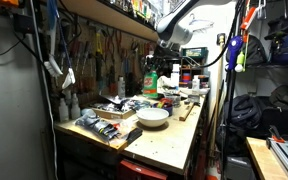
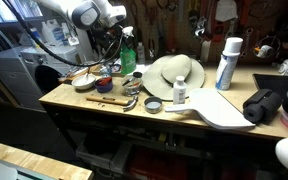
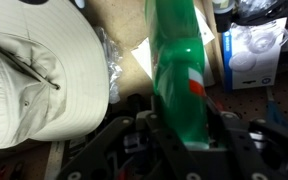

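Black Robotiq gripper [image 3: 184, 132] closed partway around tall green plastic bottle [image 3: 179, 65], fingers pressed against both its sides, bottle upright towards the back of the wooden workbench [image 2: 72, 98] in an exterior view, wide cream sun hat [image 3: 34, 80] just beside it, blue-and-white box [image 3: 252, 55] near its other side

in an exterior view the camera sits low off one end of the bench [image 1: 174, 140] and looks down its length, with the tool wall [image 1: 104, 50] on its left. in an exterior view from before the bench [image 2: 84, 106], a little above, it faces that wall. both take in the green bottle [image 1: 150, 82] and the white hat [image 2: 174, 72] — the wrist view, very near, looks past the gripper [image 3: 184, 135] at those two.
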`<control>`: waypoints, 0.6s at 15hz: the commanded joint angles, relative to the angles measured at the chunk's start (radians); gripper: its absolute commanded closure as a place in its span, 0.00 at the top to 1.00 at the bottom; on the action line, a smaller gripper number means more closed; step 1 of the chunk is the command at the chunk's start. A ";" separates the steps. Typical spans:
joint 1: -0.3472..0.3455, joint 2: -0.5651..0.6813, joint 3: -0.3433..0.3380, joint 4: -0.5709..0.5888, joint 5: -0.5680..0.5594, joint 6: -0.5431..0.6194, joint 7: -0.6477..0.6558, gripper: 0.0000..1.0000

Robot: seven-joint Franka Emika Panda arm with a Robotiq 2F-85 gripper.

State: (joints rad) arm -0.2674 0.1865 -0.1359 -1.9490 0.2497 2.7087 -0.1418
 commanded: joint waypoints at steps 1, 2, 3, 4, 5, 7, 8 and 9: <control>-0.050 -0.204 0.003 -0.116 0.151 -0.145 -0.152 0.16; -0.052 -0.248 -0.015 -0.136 0.208 -0.186 -0.188 0.16; -0.051 -0.287 -0.037 -0.151 0.256 -0.229 -0.218 0.16; -0.048 -0.327 -0.067 -0.166 0.284 -0.273 -0.232 0.16; -0.043 -0.361 -0.096 -0.176 0.305 -0.312 -0.239 0.16; -0.042 -0.418 -0.147 -0.196 0.282 -0.349 -0.191 0.16; -0.041 -0.446 -0.165 -0.205 0.263 -0.361 -0.177 0.16; -0.037 -0.469 -0.183 -0.214 0.258 -0.369 -0.171 0.16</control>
State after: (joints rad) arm -0.3155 -0.1697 -0.2724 -2.1096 0.5089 2.3740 -0.3454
